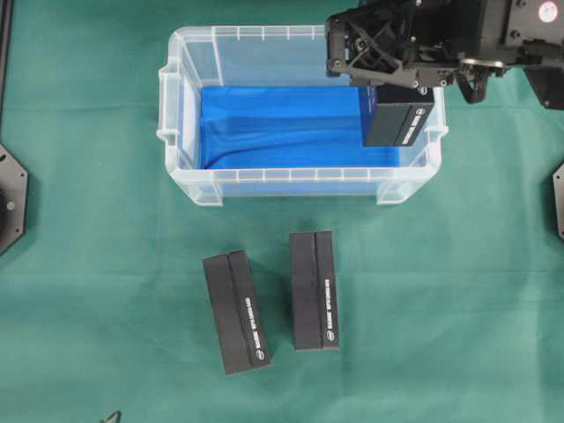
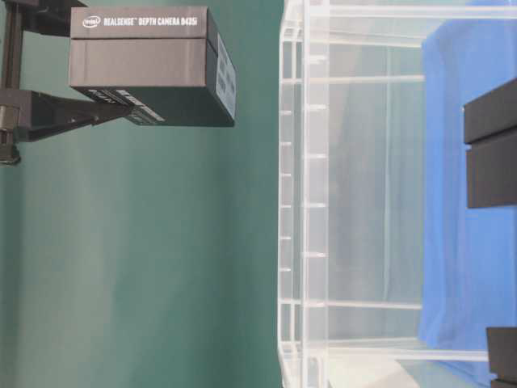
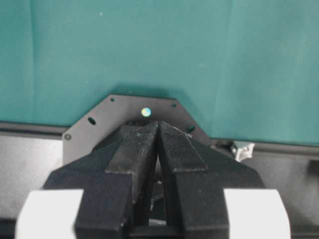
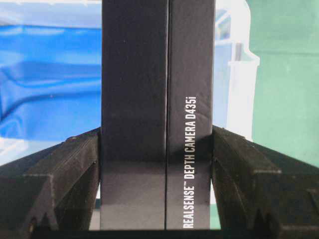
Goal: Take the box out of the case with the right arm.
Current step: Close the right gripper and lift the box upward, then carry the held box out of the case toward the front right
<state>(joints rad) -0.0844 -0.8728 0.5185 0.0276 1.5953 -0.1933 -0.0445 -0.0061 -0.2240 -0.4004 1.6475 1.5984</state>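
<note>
My right gripper squeezes the black box from both sides. The box hangs from my jaws, up above the right end of the clear case. My left gripper has its jaws pressed together, holding nothing.

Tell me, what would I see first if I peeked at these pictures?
First, the bright blue sheet lining the clear case at the top of the green table. The right pincer holds a black box lifted above the case's right end. Two more black boxes lie side by side on the cloth below the case.
</note>
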